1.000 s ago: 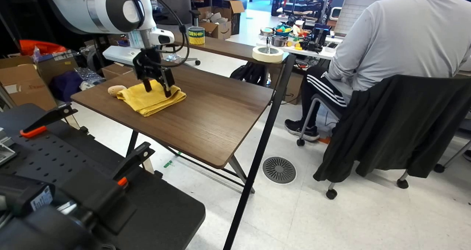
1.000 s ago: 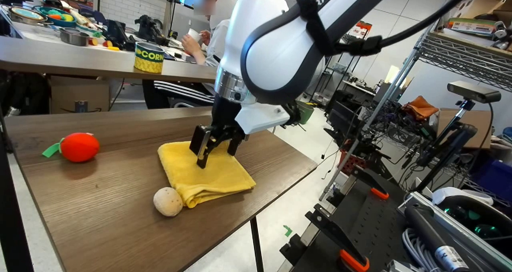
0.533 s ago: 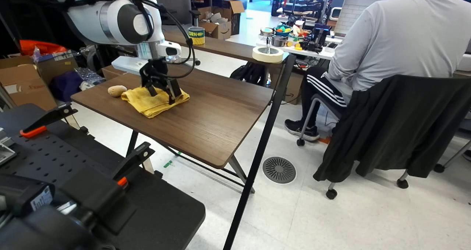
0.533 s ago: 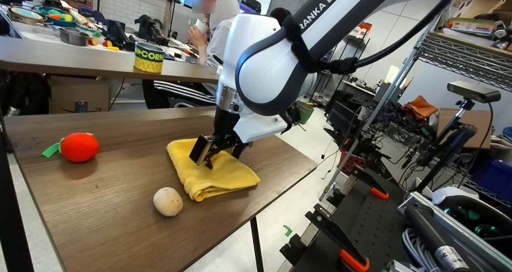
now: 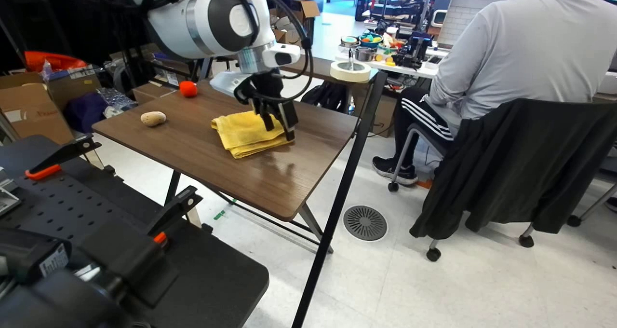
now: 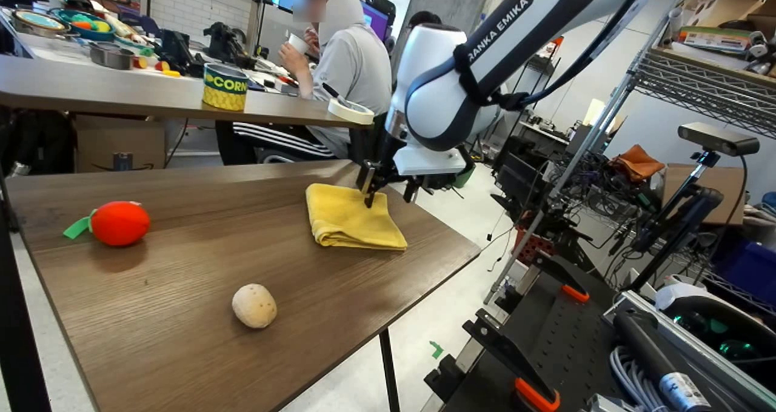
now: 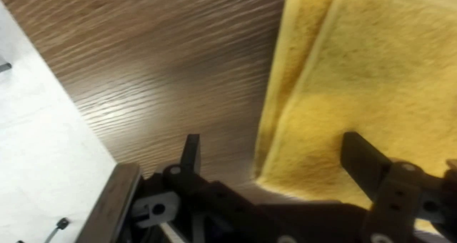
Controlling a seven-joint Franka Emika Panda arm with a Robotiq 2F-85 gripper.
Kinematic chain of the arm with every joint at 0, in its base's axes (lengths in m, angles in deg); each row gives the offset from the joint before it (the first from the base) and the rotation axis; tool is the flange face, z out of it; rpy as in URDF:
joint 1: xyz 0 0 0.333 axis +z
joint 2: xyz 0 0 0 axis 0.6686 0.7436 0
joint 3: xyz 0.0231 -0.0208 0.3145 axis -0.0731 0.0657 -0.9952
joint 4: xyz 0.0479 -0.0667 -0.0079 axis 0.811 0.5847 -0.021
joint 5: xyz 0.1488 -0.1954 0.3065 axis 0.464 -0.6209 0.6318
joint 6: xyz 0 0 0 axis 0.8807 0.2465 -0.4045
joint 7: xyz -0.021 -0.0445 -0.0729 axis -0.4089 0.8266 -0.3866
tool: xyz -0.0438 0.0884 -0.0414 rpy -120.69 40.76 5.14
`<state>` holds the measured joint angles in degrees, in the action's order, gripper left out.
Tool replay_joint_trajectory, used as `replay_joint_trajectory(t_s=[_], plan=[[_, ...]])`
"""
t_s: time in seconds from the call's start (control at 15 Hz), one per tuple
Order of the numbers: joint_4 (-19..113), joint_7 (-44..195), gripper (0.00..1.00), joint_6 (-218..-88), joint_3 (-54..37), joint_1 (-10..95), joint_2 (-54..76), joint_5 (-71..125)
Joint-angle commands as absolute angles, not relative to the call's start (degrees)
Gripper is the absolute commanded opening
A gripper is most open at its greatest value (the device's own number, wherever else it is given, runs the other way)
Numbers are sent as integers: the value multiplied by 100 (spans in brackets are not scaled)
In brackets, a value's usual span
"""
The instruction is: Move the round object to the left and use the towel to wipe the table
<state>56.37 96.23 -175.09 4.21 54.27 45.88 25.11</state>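
Note:
The folded yellow towel (image 5: 246, 132) lies on the brown table (image 5: 202, 159); it also shows in an exterior view (image 6: 348, 218) and the wrist view (image 7: 357, 93). My gripper (image 5: 279, 132) points down at the towel's edge, also seen in an exterior view (image 6: 388, 201). In the wrist view the gripper (image 7: 273, 143) is open: one finger presses on or is just over the towel, the other is over bare wood past its edge. Two roundish objects stand apart from the towel: a red-orange ball with green tape (image 6: 120, 223) (image 5: 188, 88) and a beige potato-like one (image 6: 254, 306) (image 5: 153, 119).
A raised shelf (image 6: 151, 100) along the table's back holds a corn can (image 6: 225, 87) and a tape roll (image 6: 351, 111). A black cart with clamps (image 5: 212, 265) stands along one side. A person (image 5: 520, 53) sits beyond the table.
The gripper and towel have slid together across the table, rightward in both exterior views, away from the beige object. The red ball is uncovered in an exterior view. Both round objects stayed put.

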Motion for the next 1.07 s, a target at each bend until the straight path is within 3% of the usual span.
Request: replay_joint_trajectory(t_s=[0.0, 0.4, 1.0], plan=[[5551, 9935, 100, -17545, 558, 5400, 4587, 2662], [5842, 9738, 100, -18110, -57, 5542, 3949, 2877], [5640, 9912, 100, -17275, -46, 5720, 4407, 2826]])
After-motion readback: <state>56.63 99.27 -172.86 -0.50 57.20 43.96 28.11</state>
